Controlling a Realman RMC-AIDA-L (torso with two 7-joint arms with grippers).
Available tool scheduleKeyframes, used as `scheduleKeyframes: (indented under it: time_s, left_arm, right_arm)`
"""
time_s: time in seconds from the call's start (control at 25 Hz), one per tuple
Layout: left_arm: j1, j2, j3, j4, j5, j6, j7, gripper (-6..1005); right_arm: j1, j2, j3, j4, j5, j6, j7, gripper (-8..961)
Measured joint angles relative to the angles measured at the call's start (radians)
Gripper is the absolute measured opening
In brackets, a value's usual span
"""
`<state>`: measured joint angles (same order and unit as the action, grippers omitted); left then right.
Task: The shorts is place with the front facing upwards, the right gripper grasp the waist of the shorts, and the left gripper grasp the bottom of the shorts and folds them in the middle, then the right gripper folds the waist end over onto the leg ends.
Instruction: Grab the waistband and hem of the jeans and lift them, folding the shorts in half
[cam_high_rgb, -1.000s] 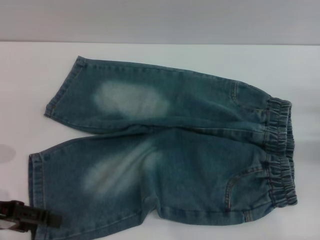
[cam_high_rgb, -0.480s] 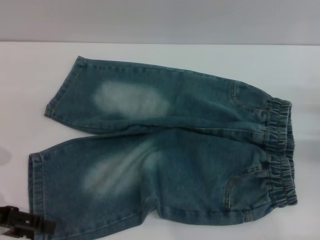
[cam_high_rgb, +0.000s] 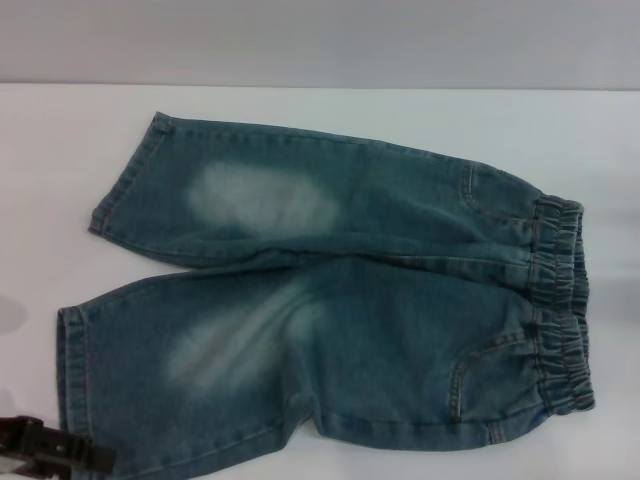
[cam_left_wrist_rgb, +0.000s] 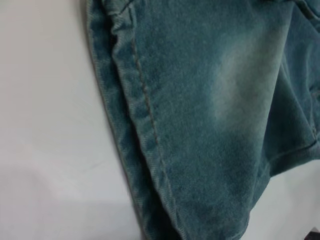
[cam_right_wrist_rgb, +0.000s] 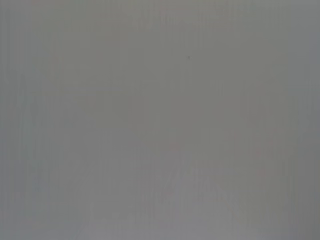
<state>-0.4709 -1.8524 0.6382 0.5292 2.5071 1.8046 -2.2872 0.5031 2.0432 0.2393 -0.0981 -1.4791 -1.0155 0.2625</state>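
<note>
The shorts (cam_high_rgb: 330, 310) lie flat and spread out on the white table (cam_high_rgb: 60, 170), blue-green denim with two pale faded patches on the legs and curved front pockets facing up. The waist of the shorts (cam_high_rgb: 558, 300), a darker bunched-up band, is at 3 o'clock in the head view, and the bottom of the shorts (cam_high_rgb: 72, 370), two plain straight hems, is at 9 o'clock; the left wrist view shows one stitched hem (cam_left_wrist_rgb: 145, 130) up close, lying on the table. The left gripper (cam_high_rgb: 50, 452) sits at 8 o'clock, just beside the near leg's hem, its jaws still mostly open but closing, and I cannot tell if they touch the cloth.
</note>
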Motion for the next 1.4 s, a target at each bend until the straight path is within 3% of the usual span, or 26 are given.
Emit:
scheduleKeyframes:
  time_s: [0.52, 0.64, 0.84, 1.04, 1.4]
  left_arm:
    - [-0.001, -0.012, 0.033, 0.000, 0.003, -0.018, 0.014, 632]
    - [-0.003, -0.011, 0.033, 0.001, 0.003, -0.030, 0.011, 404]
    - [-0.008, -0.011, 0.043, 0.001, 0.003, -0.023, 0.015, 172]
    - [-0.011, -0.013, 0.064, 0.002, 0.003, -0.026, 0.012, 40]
    - [-0.009, -0.014, 0.057, 0.003, 0.001, -0.033, 0.004, 43]
  right_arm:
    - [-0.001, -0.002, 0.002, -0.001, 0.002, 0.000, 0.000, 602]
    - [-0.005, -0.002, 0.005, -0.002, 0.002, 0.000, 0.000, 602]
    - [-0.006, -0.003, 0.008, -0.002, 0.002, 0.000, 0.000, 602]
    - [-0.006, -0.003, 0.009, -0.002, 0.003, -0.001, 0.000, 602]
    - [-0.006, -0.003, 0.007, 0.000, 0.003, -0.005, 0.008, 601]
